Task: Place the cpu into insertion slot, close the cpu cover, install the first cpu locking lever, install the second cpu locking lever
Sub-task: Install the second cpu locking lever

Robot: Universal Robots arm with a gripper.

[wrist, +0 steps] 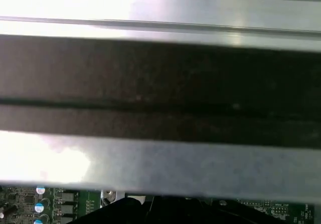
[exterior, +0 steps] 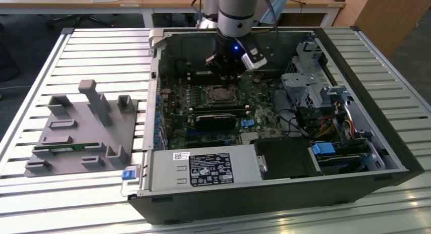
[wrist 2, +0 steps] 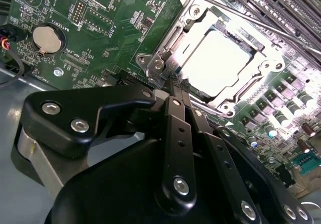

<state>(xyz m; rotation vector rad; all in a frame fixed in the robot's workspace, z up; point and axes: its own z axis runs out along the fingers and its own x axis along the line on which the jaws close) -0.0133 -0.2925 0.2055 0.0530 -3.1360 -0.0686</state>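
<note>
My black two-link fingers (wrist 2: 173, 86) are drawn together, tips meeting, with nothing visibly held between them. In the second wrist view their tips sit at the corner of the insertion slot (wrist 2: 165, 63), a small square socket with a silvery metal rim set into the green circuit board (wrist 2: 100, 38). The cpu (wrist 2: 218, 63), a flat square chip with a bright silver-grey metal face, lies seated in that socket, just beyond my fingertips. The cpu cover (wrist 2: 251, 38), a thin silvery frame plate with a square window, lies down flat around the chip, whose face shows through the window. Whether the thin metal locking levers along the frame are latched I cannot tell.

In the exterior view my fingers (exterior: 227, 71) hang inside the open black computer case (exterior: 283, 198), just past the far edge of the socket (exterior: 219, 94). The case rests on a slatted metal surface (exterior: 67, 52), with a grey plastic fixture tray (exterior: 81, 133) on the exterior view's left.
</note>
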